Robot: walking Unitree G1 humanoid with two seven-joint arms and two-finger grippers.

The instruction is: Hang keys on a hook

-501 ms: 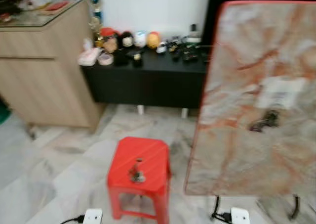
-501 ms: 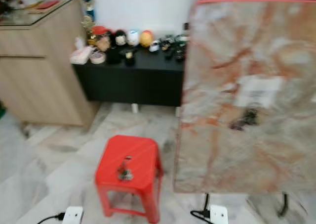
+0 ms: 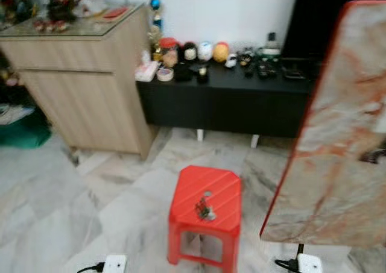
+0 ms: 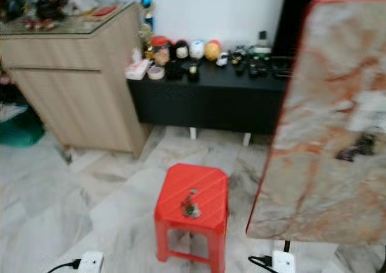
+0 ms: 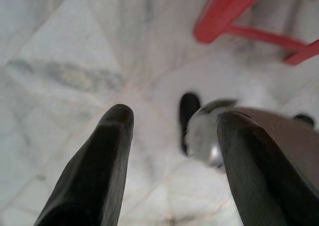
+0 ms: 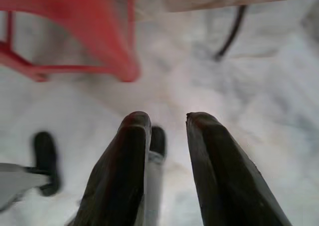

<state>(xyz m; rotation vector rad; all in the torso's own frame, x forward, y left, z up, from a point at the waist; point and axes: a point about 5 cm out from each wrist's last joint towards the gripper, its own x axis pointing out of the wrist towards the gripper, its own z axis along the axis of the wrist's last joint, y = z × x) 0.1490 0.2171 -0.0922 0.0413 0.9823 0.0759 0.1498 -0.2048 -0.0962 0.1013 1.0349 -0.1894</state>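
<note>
A small bunch of keys (image 3: pixel 205 210) lies on top of a red plastic stool (image 3: pixel 212 185) that stands on the marble floor ahead of me. To the stool's right, a marble-patterned board with a red edge (image 3: pixel 338 164) stands tilted up, and a small dark fitting (image 4: pixel 357 147) on its face is too blurred to identify. Both arms hang low beside the stool's legs. My left gripper (image 5: pixel 174 116) is open over the floor tiles. My right gripper (image 6: pixel 167 117) is open too, with nothing between its fingers.
A light wooden cabinet (image 3: pixel 84 86) stands at the back left, next to a low black bench (image 3: pixel 229 101) carrying several small toys. The white blocks (image 3: pixel 114 264) (image 3: pixel 309 263) with cables are parts of my own arms. A green object (image 3: pixel 18 131) sits at the far left.
The camera has swung to the left, so the stool and the board now sit further right in the picture and more of the cabinet shows. The keys lie where they were.
</note>
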